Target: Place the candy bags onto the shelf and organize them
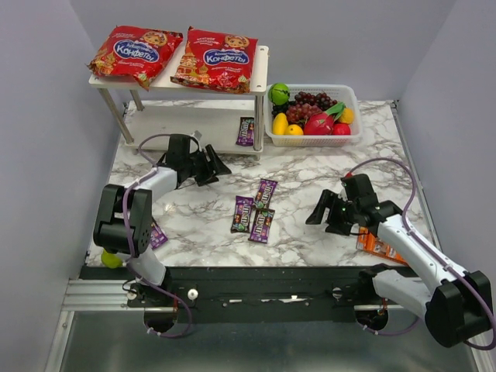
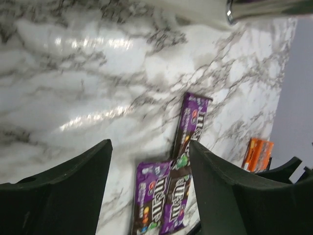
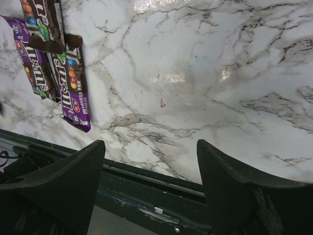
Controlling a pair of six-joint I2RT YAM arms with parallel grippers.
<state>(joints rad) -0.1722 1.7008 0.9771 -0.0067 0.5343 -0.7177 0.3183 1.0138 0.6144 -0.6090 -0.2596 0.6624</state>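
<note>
My left tool (image 1: 211,169) hangs open with nothing between its fingers, just in front of the shelf (image 1: 260,70) and close to the front edge of its lower board. Past its tips, bare marble counter (image 1: 310,174) runs out to three M&M's packets (image 1: 266,193) lying flat in a cluster, well apart from the fingers. Two of them lie side by side, and the third meets them at the end nearer the shelf. A fourth M&M's packet (image 1: 246,130) rests on the lower board at its right end, just beside the metal leg (image 1: 257,124), ahead of this tool on its shelf side. Above, the left red bag (image 1: 136,53) and the right red bag (image 1: 215,58) lie side by side on the top board, the left one hanging over the board's left edge. A purple packet (image 1: 157,234) pokes out from under my left arm, behind the tool.

My right tool (image 1: 322,219) is likewise spread wide and empty, low over the counter by its near edge. The dark rail (image 3: 146,191) of that edge sits right under the fingers. The cluster lies ahead of it to the left, with open marble between. An orange packet (image 1: 376,246) lies behind this tool, partly under my right arm. The white fruit basket (image 1: 355,94) stands well off, just beside the shelf's right end.
</note>
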